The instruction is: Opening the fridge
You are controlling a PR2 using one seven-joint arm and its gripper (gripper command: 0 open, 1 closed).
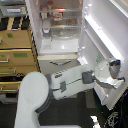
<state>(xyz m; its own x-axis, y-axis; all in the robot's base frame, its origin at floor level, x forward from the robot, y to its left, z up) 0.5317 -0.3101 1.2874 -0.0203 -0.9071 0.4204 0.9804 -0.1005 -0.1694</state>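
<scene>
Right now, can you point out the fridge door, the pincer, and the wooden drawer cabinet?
fridge door (102,45): exterior view, on the white inner lining of the swung-open door.
pincer (118,70): exterior view, at the arm's tip by the door's edge.
wooden drawer cabinet (17,50): exterior view, on its tan drawer front.

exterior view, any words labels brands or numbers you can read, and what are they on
None can be read; the picture is too blurred.
Green labels on the tan wooden drawer cabinet: marks too blurred to read.
Jars and packets on the shelves of the tall white fridge: any print is too small to read.
Open white fridge door: no text shows.
Grey gripper and white arm: no lettering shows.
</scene>
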